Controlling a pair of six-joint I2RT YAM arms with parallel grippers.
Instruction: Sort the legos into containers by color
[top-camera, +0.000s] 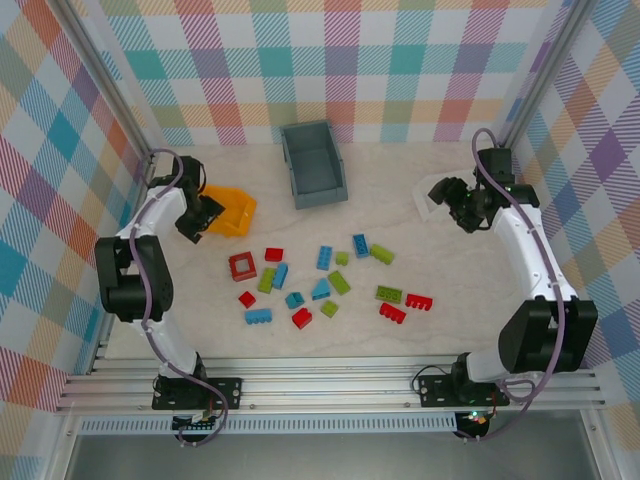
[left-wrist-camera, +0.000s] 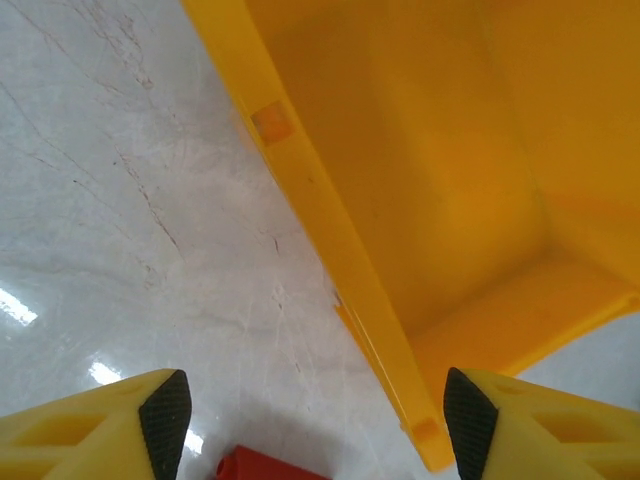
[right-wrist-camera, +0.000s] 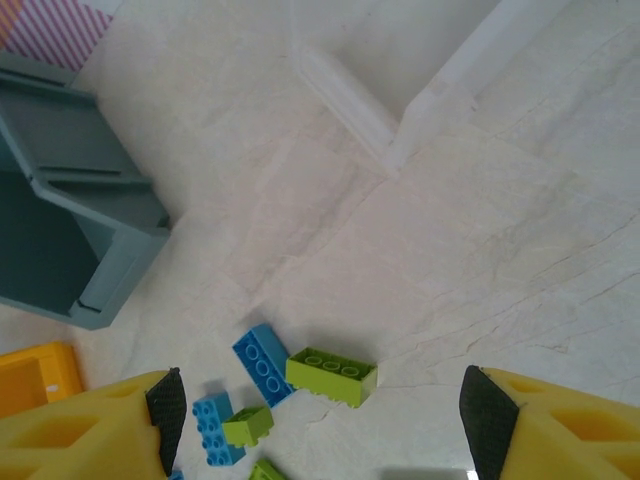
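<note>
Left gripper (left-wrist-camera: 318, 418) is hovering low at the near wall of the orange-yellow bin (left-wrist-camera: 300, 200), jaws spread wide with the rim running up between them. The pads are closing on that rim. A red brick (left-wrist-camera: 262, 466) is peeking in at the bottom edge of the left wrist view between the fingers, clear of both pads. It is lying on the tabletop (top-camera: 400, 340). The part of that bin's inside on view is showing bare. Right gripper (right-wrist-camera: 327, 415) is hanging above open tabletop between the white tray (right-wrist-camera: 450, 85) and the scatter, jaws equally wide and carrying nothing. A blue brick (right-wrist-camera: 263, 363) and a lime brick (right-wrist-camera: 332, 375) are lying touching just ahead of it. The legos (top-camera: 320, 285) are sitting loose mid-table in a mixed spread of red, blue and lime, and the grey-blue bin (top-camera: 290, 160) at the back is looking empty from above. Judging by this, the sort is barely underway and the right arm is between picks. The next move is calling for the left arm to grip the orange-yellow bin. The lime brick nearest the right arm looks the easier reach.
</note>
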